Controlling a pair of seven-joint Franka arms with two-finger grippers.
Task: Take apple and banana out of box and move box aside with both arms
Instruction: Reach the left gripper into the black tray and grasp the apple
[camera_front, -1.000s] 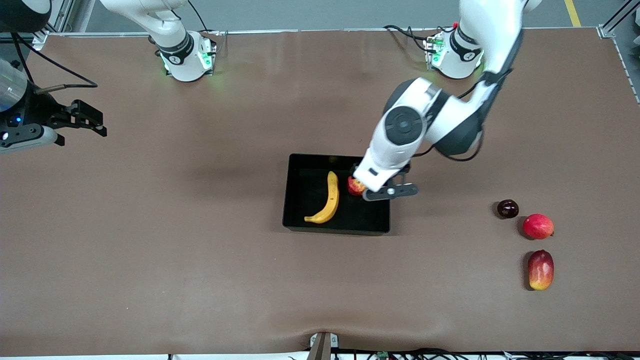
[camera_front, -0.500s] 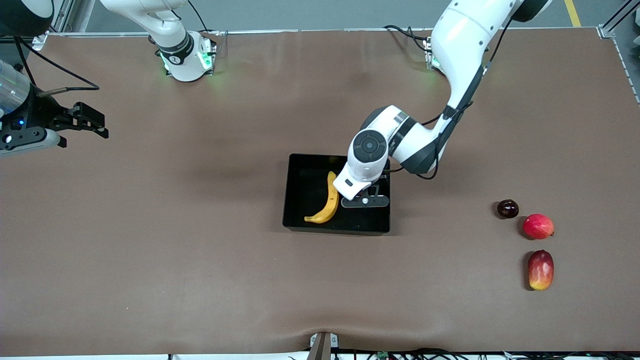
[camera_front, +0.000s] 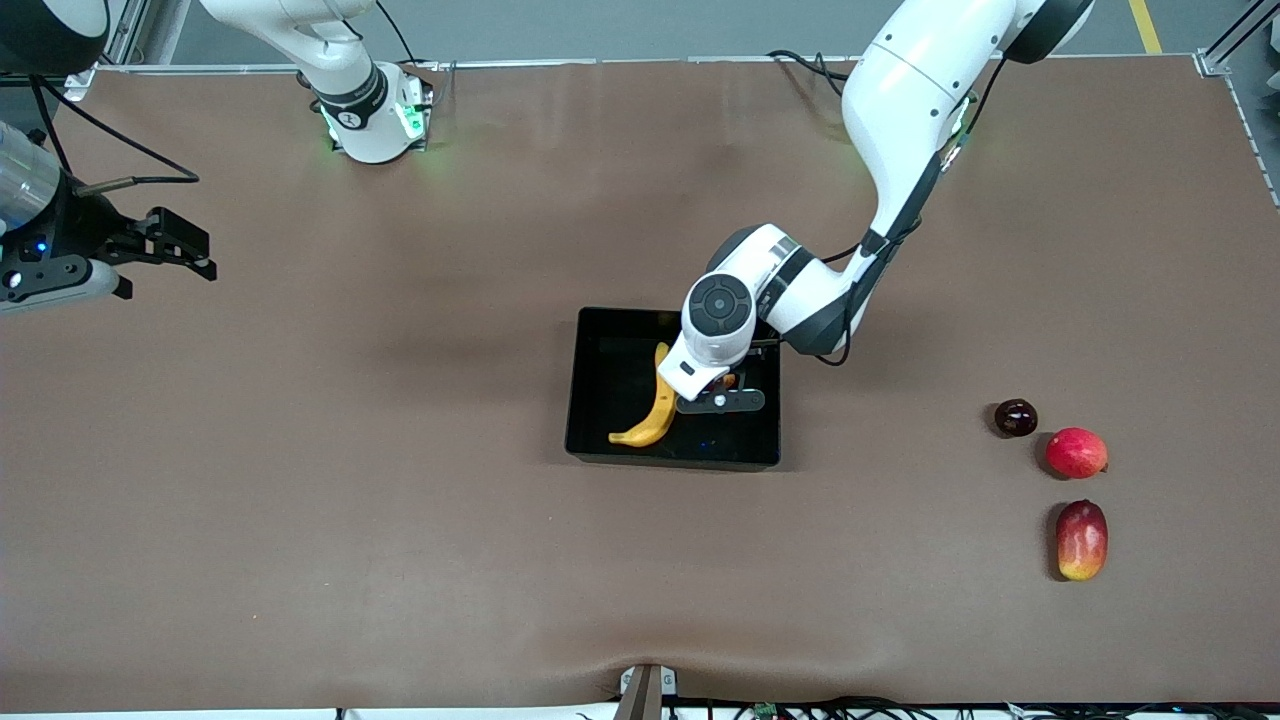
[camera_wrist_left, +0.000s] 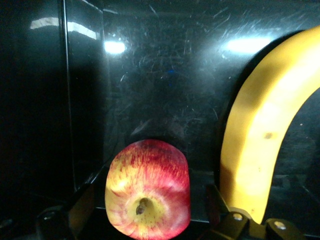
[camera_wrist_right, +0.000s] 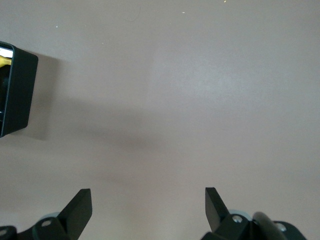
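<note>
The black tray (camera_front: 600, 400) sits mid-table and holds the yellow banana (camera_front: 660, 405). My left gripper (camera_front: 722, 400) is down inside the tray beside the banana. In the left wrist view the red, yellow-streaked apple (camera_wrist_left: 147, 190) lies on the tray floor (camera_wrist_left: 165, 100) between my open fingers (camera_wrist_left: 82, 202), with a gap on each side, next to the banana (camera_wrist_left: 260, 135). Only a sliver of the apple (camera_front: 730, 380) shows in the front view. My right gripper (camera_front: 185, 250) waits open and empty over bare table at the right arm's end; its wrist view (camera_wrist_right: 148, 192) shows a tray corner (camera_wrist_right: 17, 95).
Toward the left arm's end of the table lie a dark-maroon round fruit (camera_front: 1015, 417), a second round red fruit (camera_front: 1076, 452) and an oblong red-yellow mango (camera_front: 1082, 540). The left arm's wrist hangs over the tray's wall nearest its base.
My left gripper lowered, open, around the apple beside the banana. The right arm barely moved.
</note>
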